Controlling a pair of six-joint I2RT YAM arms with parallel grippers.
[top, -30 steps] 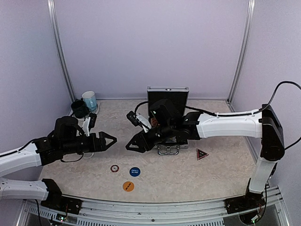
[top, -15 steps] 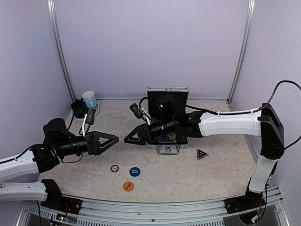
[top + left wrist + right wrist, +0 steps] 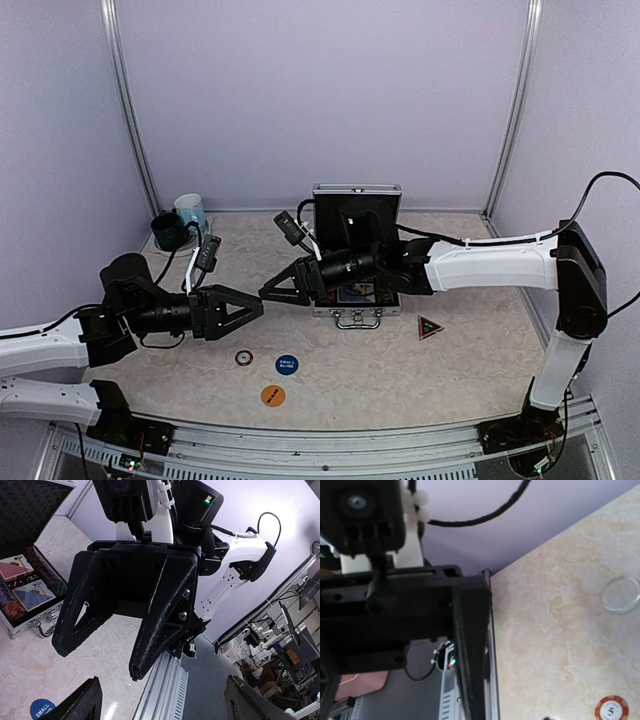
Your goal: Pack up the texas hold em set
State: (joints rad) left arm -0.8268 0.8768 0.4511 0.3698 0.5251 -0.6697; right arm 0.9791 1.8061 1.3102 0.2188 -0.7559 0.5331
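The silver case (image 3: 355, 308) lies open at mid-table with its black lid (image 3: 357, 212) upright. The left wrist view shows chip stacks and card decks in the case (image 3: 24, 587). On the table in front lie a single chip (image 3: 244, 357), a blue button (image 3: 287, 365), an orange button (image 3: 273, 396) and a dark triangular marker (image 3: 430, 327). My left gripper (image 3: 250, 313) and right gripper (image 3: 268, 293) hang tip to tip above the table, left of the case. Both are open and empty. The right gripper (image 3: 97, 657) fills the left wrist view.
Two mugs, dark green (image 3: 170, 231) and light blue (image 3: 190, 212), stand at the back left corner. In the right wrist view a clear round disc (image 3: 620, 594) lies on the table, and the chip (image 3: 611, 709) marked 5 shows low right. The left arm's black body (image 3: 395, 625) blocks that view's left half.
My left gripper has swung right and forward toward the right gripper. The right gripper has lifted and levelled, edging left. Their tips now nearly meet.
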